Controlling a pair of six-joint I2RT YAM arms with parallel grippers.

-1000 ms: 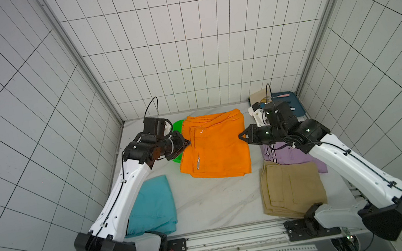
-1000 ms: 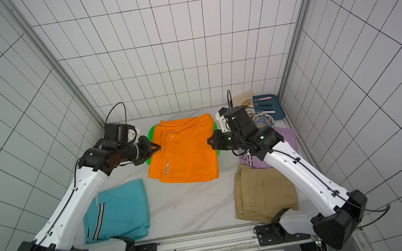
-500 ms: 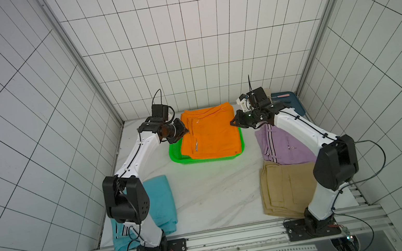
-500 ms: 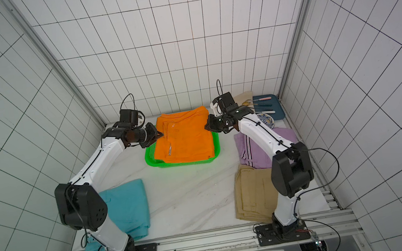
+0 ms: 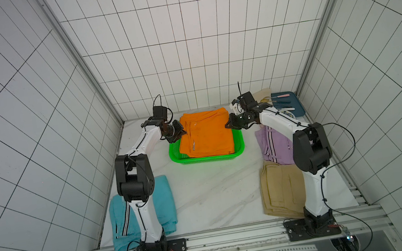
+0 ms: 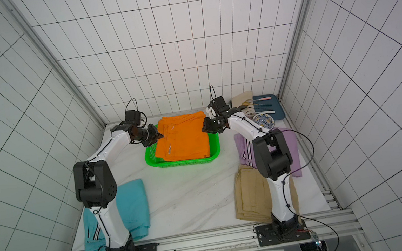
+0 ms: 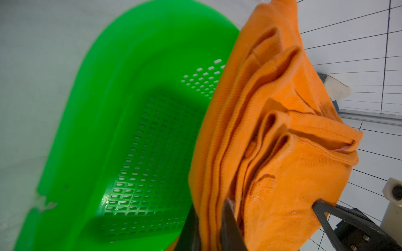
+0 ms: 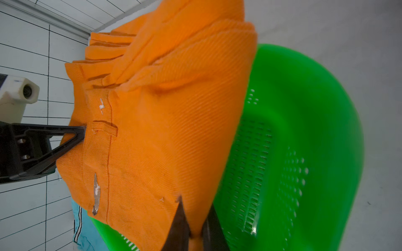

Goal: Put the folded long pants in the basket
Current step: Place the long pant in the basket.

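The orange folded long pants hang stretched between my two grippers over the green basket. Their near end dips inside the basket and their far end reaches past its back rim. My left gripper is shut on the left edge of the orange cloth. My right gripper is shut on the right edge of the orange cloth. The basket's mesh floor shows bare beside the cloth. Teal pants, tan pants and lilac pants lie on the table.
A dark blue tray with cutlery sits at the back right corner, with a cream cloth and a patterned plate beside it. Tiled walls close in the back and both sides. Each arm's base stands on the front rail, just in front of the near pants.
Both arms have carried the orange pants from high over the middle of the table toward the back and down onto the basket. Both grips stayed shut.
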